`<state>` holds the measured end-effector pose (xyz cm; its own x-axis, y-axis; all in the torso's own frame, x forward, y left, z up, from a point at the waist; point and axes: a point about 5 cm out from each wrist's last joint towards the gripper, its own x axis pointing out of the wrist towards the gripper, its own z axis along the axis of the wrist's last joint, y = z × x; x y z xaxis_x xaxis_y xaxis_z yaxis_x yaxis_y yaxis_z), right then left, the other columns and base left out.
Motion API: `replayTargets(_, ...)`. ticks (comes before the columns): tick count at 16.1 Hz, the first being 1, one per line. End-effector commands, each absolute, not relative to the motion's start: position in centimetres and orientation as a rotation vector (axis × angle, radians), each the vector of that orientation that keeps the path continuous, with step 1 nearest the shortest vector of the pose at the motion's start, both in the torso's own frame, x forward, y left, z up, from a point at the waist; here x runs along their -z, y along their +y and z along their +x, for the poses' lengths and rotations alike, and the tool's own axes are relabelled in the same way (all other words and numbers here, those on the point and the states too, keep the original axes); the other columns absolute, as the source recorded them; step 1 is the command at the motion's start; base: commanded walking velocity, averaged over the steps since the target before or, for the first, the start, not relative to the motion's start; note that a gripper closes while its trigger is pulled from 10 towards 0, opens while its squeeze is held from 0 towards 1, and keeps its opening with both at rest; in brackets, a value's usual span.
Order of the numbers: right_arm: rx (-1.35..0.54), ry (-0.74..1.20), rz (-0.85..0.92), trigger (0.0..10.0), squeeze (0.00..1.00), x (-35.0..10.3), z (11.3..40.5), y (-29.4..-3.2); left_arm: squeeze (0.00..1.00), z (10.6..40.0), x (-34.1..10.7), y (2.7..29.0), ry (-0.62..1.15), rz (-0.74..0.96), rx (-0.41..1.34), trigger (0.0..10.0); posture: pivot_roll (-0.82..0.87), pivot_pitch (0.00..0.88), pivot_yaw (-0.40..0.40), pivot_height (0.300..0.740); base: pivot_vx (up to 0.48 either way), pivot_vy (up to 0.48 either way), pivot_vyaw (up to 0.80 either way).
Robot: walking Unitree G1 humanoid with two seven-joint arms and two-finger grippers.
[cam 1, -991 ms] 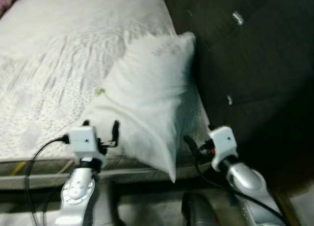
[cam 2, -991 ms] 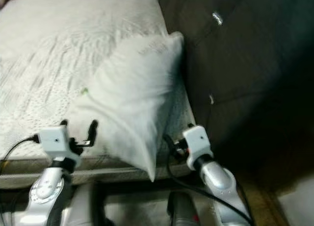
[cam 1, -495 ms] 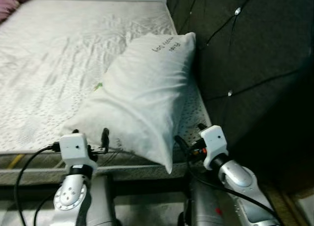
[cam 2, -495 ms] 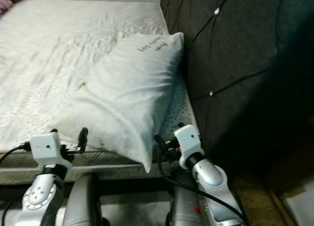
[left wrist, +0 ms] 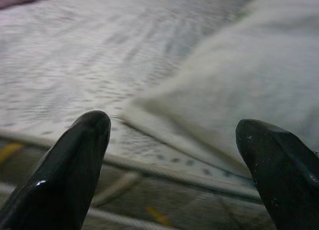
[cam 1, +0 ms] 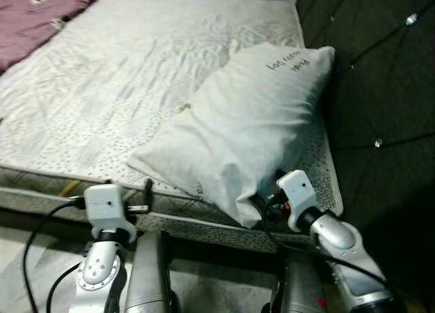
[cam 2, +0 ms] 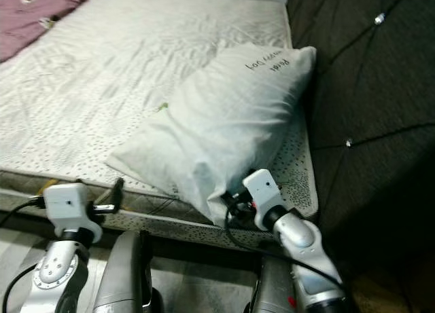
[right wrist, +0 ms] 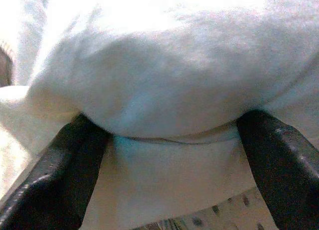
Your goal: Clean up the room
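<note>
Bedding dominates the scene: a bare mattress (cam 1: 136, 75) with a speckled white cover is seen stretching away from the robot, its near edge trimmed with a dotted band. A dark tufted headboard (cam 1: 380, 89) studded with small shiny buttons is set along the robot's right side of the bed. A purple blanket (cam 1: 34, 14) is laid over the far left corner of the mattress. A white pillow (cam 1: 251, 123) is placed on the mattress beside the headboard, its far end marked with dark handwriting and its near corner drooping over the bed's edge. A small green print (cam 1: 183, 108) is seen on the pillow's left edge.

The right claw (cam 1: 262, 206) is pushed against the pillow's near corner; in the right wrist view its fingers (right wrist: 70, 165) are held wide apart with the white fabric bulging between them. The left claw (cam 1: 136, 196) is held near the mattress edge, left of the pillow, its fingers (left wrist: 75, 160) spread apart and touching nothing. Pale floor is glimpsed below the bed frame.
</note>
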<state>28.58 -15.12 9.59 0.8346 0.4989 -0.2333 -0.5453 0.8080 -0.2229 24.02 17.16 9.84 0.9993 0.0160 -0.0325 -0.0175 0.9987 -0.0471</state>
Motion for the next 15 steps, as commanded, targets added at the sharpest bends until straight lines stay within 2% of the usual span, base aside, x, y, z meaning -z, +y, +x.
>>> replayTargets(1, -0.553, 0.210, -0.291, 10.0, 0.00, -9.6, 29.1, -16.2, 0.00, 23.7, -9.9, 17.4, 0.037, -0.042, -0.005, 10.0, 0.01, 0.119, -0.023, 0.511, 0.000, 0.000, 0.00)
replayTargets(3, -0.531, 0.239, -0.241, 10.0, 0.00, -10.1, 29.5, -16.7, 0.00, 23.5, -9.8, 17.7, 0.042, -0.037, -0.005, 10.0, 0.01, 0.116, -0.020, 0.511, 0.000, 0.000, 0.00)
replayTargets(5, -0.588, 0.257, -0.215, 9.7, 0.00, -10.3, 28.9, -15.6, 0.00, 23.4, -9.7, 17.6, 0.048, -0.036, -0.001, 10.0, 0.01, 0.114, -0.021, 0.511, 0.000, 0.000, 0.00)
replayTargets(6, -0.612, 0.274, -0.195, 0.0, 0.00, -10.2, 28.5, -14.9, 0.00, 23.4, -9.7, 17.5, 0.052, -0.038, 0.004, 10.0, 0.01, 0.115, -0.017, 0.511, 0.000, 0.000, 0.00)
replayTargets(9, -0.669, 0.346, -0.154, 0.0, 0.00, -9.9, 27.9, -13.7, 0.00, 23.5, -9.6, 17.0, 0.069, -0.062, 0.052, 10.0, 0.01, 0.115, -0.011, 0.511, 0.000, 0.000, 0.00)
replayTargets(15, -0.660, 0.411, -0.090, 0.0, 0.00, -10.2, 28.2, -13.1, 0.00, 23.7, -9.6, 16.7, 0.068, -0.058, 0.063, 10.0, 0.02, 0.105, -0.014, 0.511, 0.000, 0.000, 0.00)
